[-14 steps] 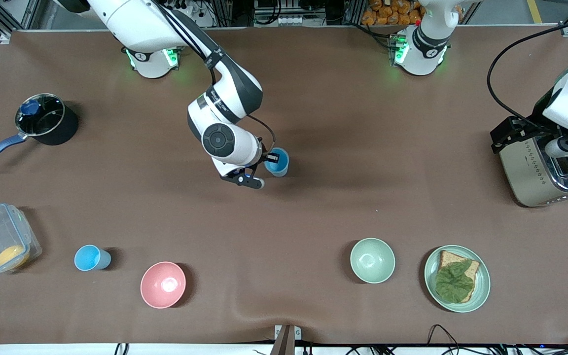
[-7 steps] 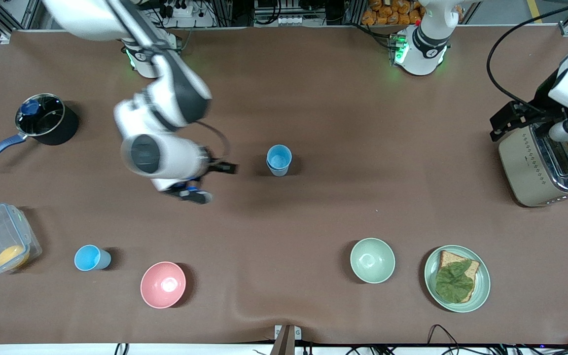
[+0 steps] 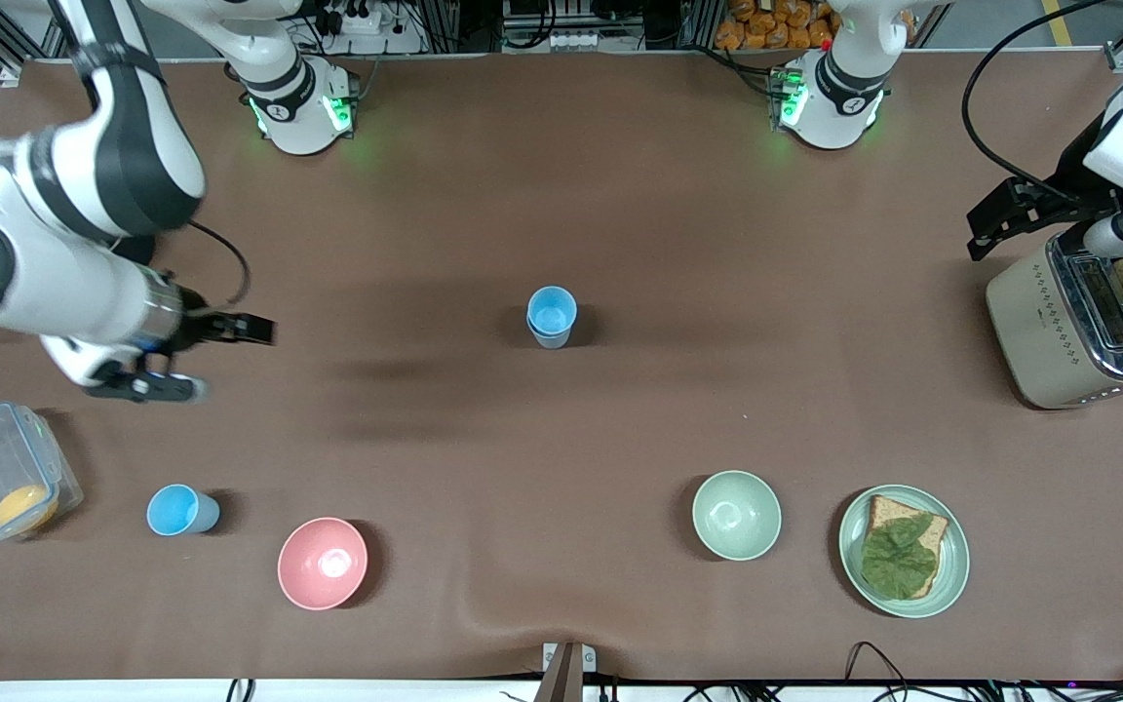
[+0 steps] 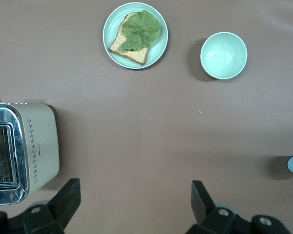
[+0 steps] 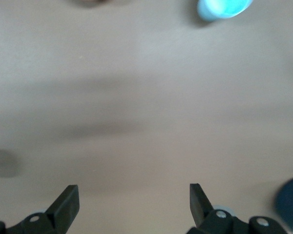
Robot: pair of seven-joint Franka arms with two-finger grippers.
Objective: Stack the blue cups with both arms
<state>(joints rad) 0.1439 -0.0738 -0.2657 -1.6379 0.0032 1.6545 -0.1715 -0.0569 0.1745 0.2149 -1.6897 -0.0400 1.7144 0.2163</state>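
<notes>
Since the earlier frames, the right arm has swung away from the stacked blue cups (image 3: 552, 317) at mid-worktop (image 3: 620, 195) toward its own end; its right hand (image 3: 196, 361) hangs empty, fingers apart, over bare worktop. One pair is nested. The single blue cup (image 3: 179, 510), beside the pink bowl (image 3: 322, 563), remains unstacked. The left hand (image 4: 134, 207), fingers apart, waits over the toaster (image 3: 1078, 331) end.

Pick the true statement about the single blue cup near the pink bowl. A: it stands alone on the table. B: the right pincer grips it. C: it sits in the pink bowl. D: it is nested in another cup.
A: the single blue cup stands by itself on the table, beside the pink bowl, with the open right pincer well apart from it.
</notes>
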